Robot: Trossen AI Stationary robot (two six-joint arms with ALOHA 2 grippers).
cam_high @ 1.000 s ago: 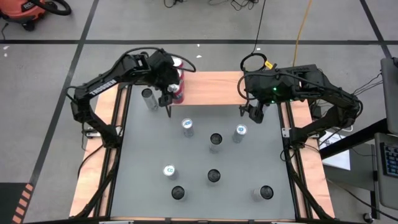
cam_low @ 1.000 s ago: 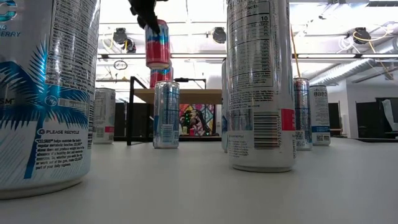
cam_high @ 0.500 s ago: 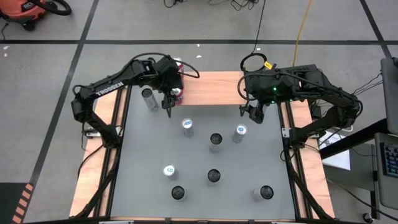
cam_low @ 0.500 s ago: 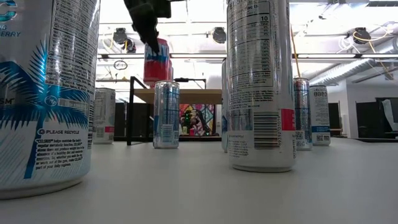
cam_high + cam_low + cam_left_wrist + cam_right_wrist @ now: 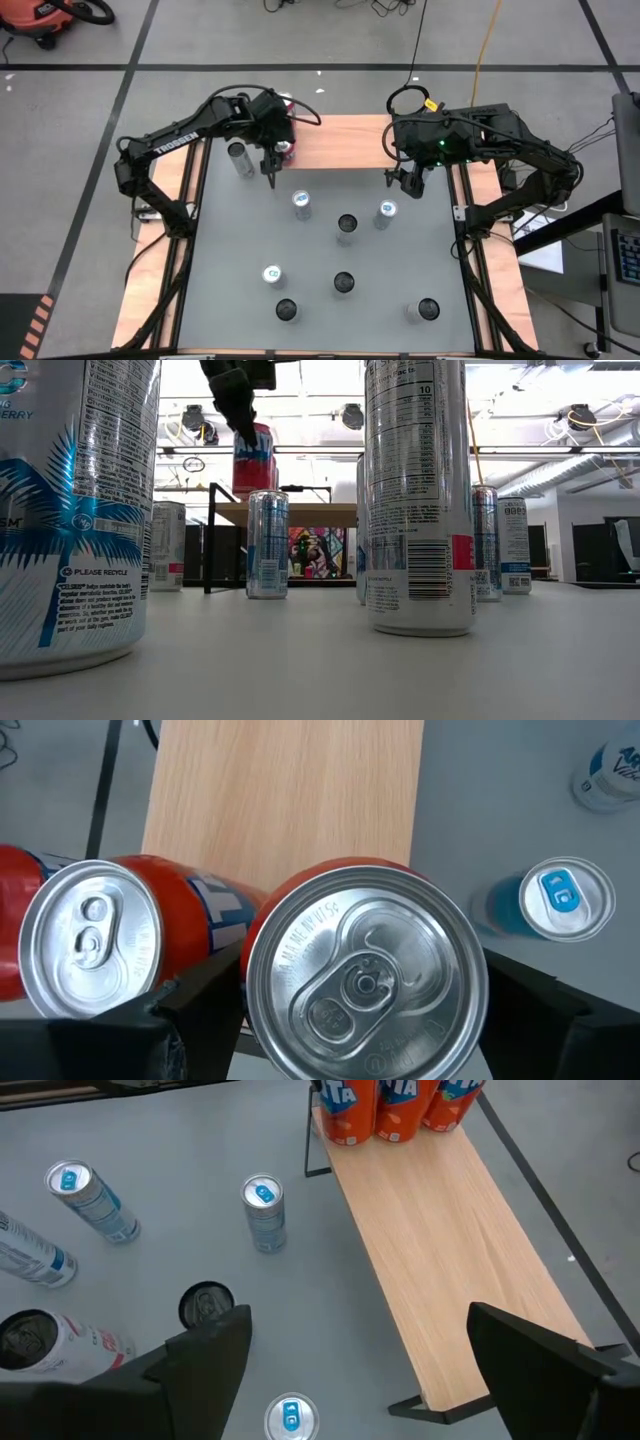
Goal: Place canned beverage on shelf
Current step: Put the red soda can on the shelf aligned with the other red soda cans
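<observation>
lowered since before, red can (image 5: 365, 985) sits between left pincer (image 5: 365, 1020) fingers.

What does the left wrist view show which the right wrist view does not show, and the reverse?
Only the left wrist view: the silver lids of the red cans, seen close from above. Only the right wrist view: the shelf's black legs, a dark-topped can, and the open right gripper near the shelf's bare end. Both: the shelf's wooden top, red cans at one end of it, and blue-tabbed cans on the grey table.
</observation>
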